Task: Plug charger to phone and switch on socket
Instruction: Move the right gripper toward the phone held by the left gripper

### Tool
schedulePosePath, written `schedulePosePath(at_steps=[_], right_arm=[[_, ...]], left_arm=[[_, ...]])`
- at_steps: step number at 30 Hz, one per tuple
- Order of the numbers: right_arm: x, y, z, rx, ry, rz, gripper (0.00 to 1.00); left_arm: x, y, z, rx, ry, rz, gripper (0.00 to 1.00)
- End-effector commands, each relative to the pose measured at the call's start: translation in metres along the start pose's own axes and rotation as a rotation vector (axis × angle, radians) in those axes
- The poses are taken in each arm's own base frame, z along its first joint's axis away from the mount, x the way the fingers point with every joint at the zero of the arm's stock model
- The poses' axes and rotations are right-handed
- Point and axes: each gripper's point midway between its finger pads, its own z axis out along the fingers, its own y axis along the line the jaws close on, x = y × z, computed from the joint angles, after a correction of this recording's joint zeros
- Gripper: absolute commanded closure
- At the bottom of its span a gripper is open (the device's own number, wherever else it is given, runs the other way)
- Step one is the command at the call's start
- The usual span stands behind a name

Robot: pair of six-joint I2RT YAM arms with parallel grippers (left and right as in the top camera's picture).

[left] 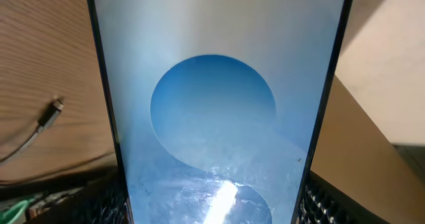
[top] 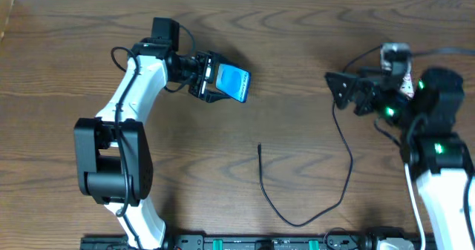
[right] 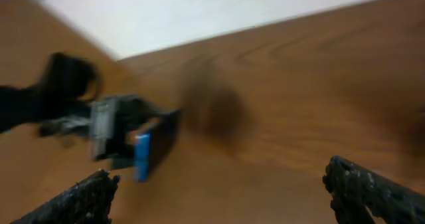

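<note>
My left gripper (top: 214, 77) is clamped on the one phone (top: 236, 81). Its two fingers grip the phone's long edges, and in the left wrist view the blue screen (left: 212, 117), with its darker circle, fills almost everything ahead of me. Just off that gripper's side, down on the wooden table (top: 297, 35), lies the single free plug of the charger (left: 50, 114), clear of the phone.

My right gripper (top: 334, 89) is spread wide and grasps nothing. Its two fingertips (right: 73, 201) sit at the lower corners of the right wrist view with bare wood between them. The one charger (top: 260, 165) cable passes near these fingers, loops back toward my base, then ends well out between my two grippers. Behind my right wrist a white piece of the socket (top: 395, 54) shows, the rest hidden by the arm. Farthest ahead of the right gripper is the left one with the phone, blurred.
</note>
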Motion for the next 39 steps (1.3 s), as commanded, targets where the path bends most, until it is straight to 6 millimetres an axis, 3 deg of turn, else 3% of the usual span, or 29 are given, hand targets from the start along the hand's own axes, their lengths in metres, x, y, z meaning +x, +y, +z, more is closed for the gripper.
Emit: schedulePosePath(at_steps=[1, 3, 10, 17, 25, 31, 39], right_arm=[[0.01, 0.042, 0.016, -0.346, 0.145, 0.074, 0.01], [0.016, 0.043, 0.024, -0.418, 0.183, 0.096, 0.01], [0.031, 0.023, 0.044, -0.383, 0.256, 0.251, 0.05], [0.07, 0.011, 0.071, -0.197, 0.343, 0.249, 0.01], [0.112, 0.019, 0.091, 0.004, 0.423, 0.223, 0.01], [0.123, 0.013, 0.095, 0.131, 0.42, 0.281, 0.03], [0.128, 0.009, 0.096, 0.162, 0.429, 0.351, 0.08]], left_arm=[[0.011, -0.011, 0.001, -0.013, -0.079, 0.031, 0.93], [0.012, -0.007, 0.009, -0.041, -0.114, 0.022, 0.93], [0.02, -0.001, 0.026, -0.088, -0.157, -0.006, 0.92], [0.027, 0.001, 0.036, -0.103, -0.17, -0.041, 0.93], [0.036, 0.004, 0.046, -0.127, -0.17, -0.015, 0.93], [0.045, 0.006, 0.053, -0.14, -0.151, -0.001, 0.93], [0.058, 0.007, 0.058, -0.14, -0.094, -0.021, 0.93]])
